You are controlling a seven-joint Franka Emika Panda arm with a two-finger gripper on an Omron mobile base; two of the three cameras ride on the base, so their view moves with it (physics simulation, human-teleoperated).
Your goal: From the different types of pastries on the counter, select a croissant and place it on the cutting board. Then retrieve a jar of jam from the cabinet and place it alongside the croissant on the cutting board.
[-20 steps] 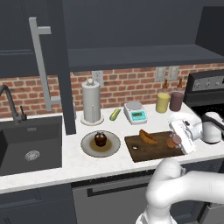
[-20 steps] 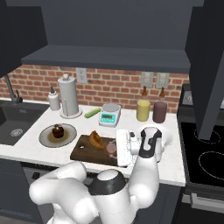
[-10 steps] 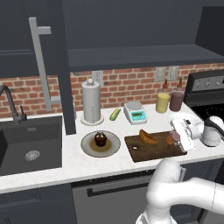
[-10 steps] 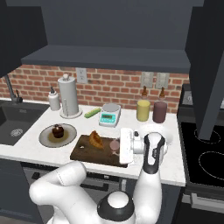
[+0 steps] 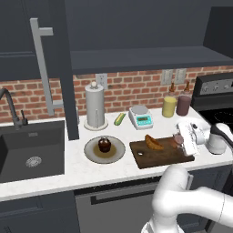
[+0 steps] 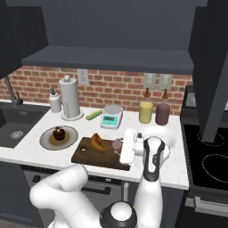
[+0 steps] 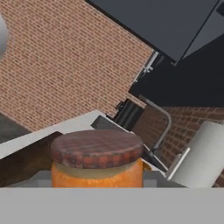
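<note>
We see gripper [image 5: 180, 139] clamped on jar [image 7: 96, 159], low over board [image 5: 160, 154] right end. Croissant [image 5: 154, 142] on board, just left of jar.

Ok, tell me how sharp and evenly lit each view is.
Left base view: flat, even lighting, soft focus, a faint shadow beside the dark wooden cutting board. Right base view: likewise even, no glare, the brown croissant slightly blurred. Hand view: tilted, the orange jam jar with reddish lid close and soft-edged.

White counter [image 5: 54, 177], cutting board [image 5: 152, 158] on it beside plate [image 5: 93, 154], paper towel holder [image 5: 95, 106], scale [image 5: 140, 117], two jars [image 5: 176, 105] at back
</note>
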